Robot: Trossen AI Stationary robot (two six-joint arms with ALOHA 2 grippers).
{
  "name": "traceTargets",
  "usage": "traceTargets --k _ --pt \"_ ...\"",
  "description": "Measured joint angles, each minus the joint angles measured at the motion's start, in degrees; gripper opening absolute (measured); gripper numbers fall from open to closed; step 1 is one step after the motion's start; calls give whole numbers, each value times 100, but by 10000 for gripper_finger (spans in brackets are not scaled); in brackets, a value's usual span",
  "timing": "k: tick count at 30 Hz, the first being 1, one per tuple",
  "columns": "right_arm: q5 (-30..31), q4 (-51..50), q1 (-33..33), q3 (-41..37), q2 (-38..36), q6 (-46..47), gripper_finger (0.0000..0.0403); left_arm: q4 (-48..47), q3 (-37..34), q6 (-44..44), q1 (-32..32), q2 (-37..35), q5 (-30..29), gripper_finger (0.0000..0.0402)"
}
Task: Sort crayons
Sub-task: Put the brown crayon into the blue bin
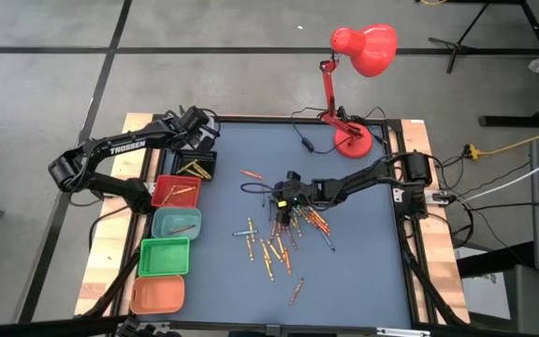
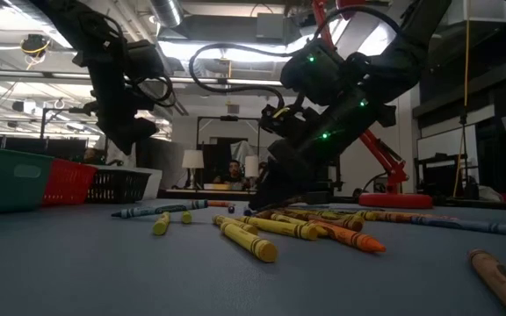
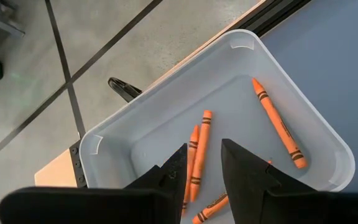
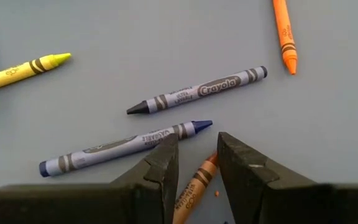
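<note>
Many crayons [image 1: 284, 239] lie loose on the blue-grey table top in the middle. My right gripper [image 4: 196, 163] is low over this pile, open, slanting down. An orange-brown crayon [image 4: 194, 185] lies lengthwise in the gap between its fingers. Just beyond the fingertips lie a blue crayon [image 4: 123, 144] and a dark-tipped crayon [image 4: 197, 90]. My left gripper [image 3: 204, 158] hangs open above a pale bin [image 3: 166, 106] at the table's far left. Four orange crayons [image 3: 278, 124] lie on that bin's floor, and nothing is between the left fingers. My right gripper has one finger on each side of the orange-brown crayon's pointed end [image 4: 209, 163], coming slanting down from the table's right side and lying along the crayon. I cannot tell whether either finger touches it.
A row of bins runs along the left edge: red [image 1: 176, 190], teal [image 1: 176, 223], green [image 1: 165, 256] and orange [image 1: 157, 294]. A red desk lamp [image 1: 358, 56] stands at the far right corner. Single crayons lie scattered toward the near edge [image 1: 296, 292].
</note>
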Motion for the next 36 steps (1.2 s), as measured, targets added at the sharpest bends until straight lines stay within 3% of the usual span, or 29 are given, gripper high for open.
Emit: traceTargets --k 8,21,36 --pt "0 -167 0 385 4 0 113 2 0 0 0 0 -2 83" --pt "21 -2343 0 1099 4 256 113 1 0 -3 0 0 -1 83" --pt "48 -2382 0 1114 4 627 113 2 0 -5 0 0 -2 82"
